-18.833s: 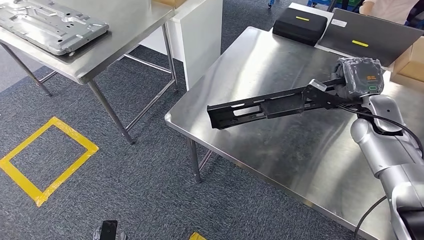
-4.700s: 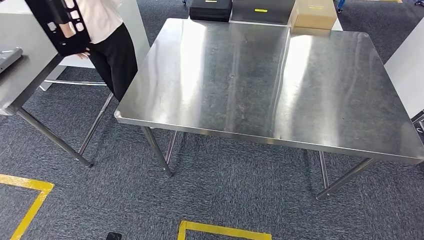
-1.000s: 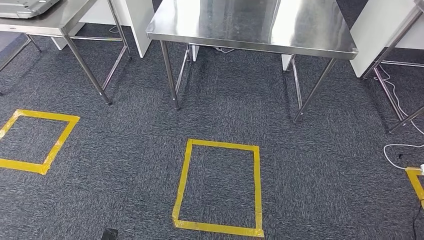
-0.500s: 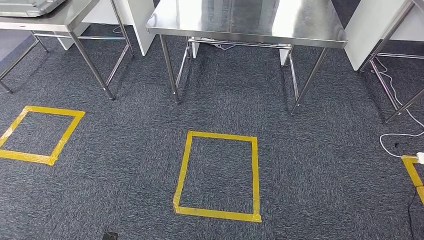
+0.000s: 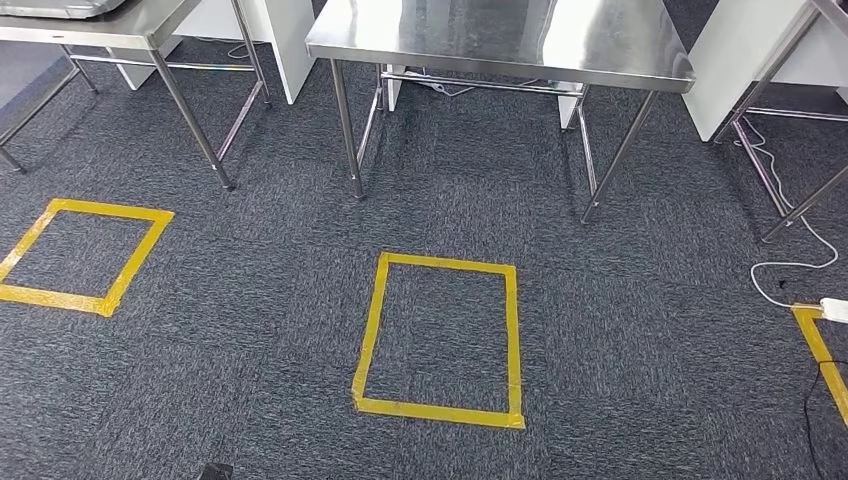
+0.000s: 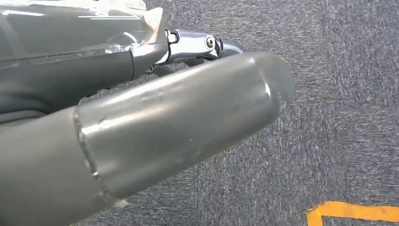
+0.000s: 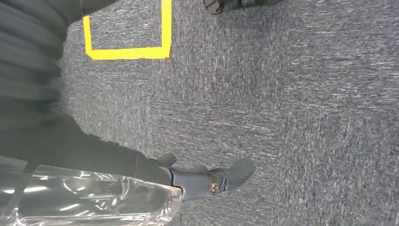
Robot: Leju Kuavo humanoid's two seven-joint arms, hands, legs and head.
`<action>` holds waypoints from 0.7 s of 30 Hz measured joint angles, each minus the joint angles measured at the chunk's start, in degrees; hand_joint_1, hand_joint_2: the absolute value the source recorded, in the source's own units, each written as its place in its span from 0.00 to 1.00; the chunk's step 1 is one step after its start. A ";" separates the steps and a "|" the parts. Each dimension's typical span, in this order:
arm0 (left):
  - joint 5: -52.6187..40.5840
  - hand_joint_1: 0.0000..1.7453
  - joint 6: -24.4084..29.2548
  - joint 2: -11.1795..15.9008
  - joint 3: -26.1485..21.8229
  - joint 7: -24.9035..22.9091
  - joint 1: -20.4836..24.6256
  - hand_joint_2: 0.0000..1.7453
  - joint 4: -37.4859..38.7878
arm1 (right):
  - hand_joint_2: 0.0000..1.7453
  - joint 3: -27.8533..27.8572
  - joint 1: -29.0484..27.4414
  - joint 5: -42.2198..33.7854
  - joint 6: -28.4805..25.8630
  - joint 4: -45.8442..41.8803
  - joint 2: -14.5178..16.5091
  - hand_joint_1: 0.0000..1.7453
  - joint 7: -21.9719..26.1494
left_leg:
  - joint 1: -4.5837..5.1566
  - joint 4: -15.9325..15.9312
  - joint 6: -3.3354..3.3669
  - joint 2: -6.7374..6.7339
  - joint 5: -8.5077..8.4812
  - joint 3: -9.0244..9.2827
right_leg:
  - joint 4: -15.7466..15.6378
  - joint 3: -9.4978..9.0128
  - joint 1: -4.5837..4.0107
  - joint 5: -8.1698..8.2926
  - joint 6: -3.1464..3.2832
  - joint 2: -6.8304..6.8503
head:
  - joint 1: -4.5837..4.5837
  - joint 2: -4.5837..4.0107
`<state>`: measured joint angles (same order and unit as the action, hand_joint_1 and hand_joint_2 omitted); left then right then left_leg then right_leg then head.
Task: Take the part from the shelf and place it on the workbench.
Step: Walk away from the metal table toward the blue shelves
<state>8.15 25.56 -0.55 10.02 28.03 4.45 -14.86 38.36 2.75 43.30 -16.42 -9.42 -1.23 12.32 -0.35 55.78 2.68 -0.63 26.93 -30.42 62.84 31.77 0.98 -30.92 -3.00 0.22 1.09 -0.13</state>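
The steel workbench (image 5: 500,40) stands at the far middle of the head view, with its top bare where I can see it. My left hand (image 6: 141,132) hangs over the dark carpet, thick thumb stretched out, holding nothing. My right hand (image 7: 141,174) also hangs over the carpet with a finger (image 7: 230,174) extended and nothing in it.
A second steel table (image 5: 120,25) stands at the far left. Yellow tape squares mark the carpet in the middle (image 5: 372,330) and at the left (image 5: 140,250). A white cable (image 5: 790,265) and a power strip (image 5: 835,308) lie at the right, near a white panel (image 5: 735,60).
The camera has moved: the workbench lay close below me, now it stands far off across the carpet. Earlier my right hand held a long black part over it; later a person held one nearby.
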 joint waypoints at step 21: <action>0.94 0.00 0.40 0.01 0.20 0.10 -0.03 0.00 0.00 | 0.00 -0.90 0.40 2.62 1.96 -0.03 -0.59 0.00 -0.97 | -0.08 -1.06 0.06 0.21 -1.53 -0.15 | -7.00 -3.71 -0.60 1.62 0.95 0.03 | 0.23 0.00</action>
<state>9.09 25.97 -0.54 10.22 28.13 4.42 -14.86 37.46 3.16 45.92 -14.46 -9.45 -1.82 11.35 -0.43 54.72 2.74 -0.42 25.40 -30.56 55.84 28.06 0.38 -29.30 -2.05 0.25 1.31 -0.13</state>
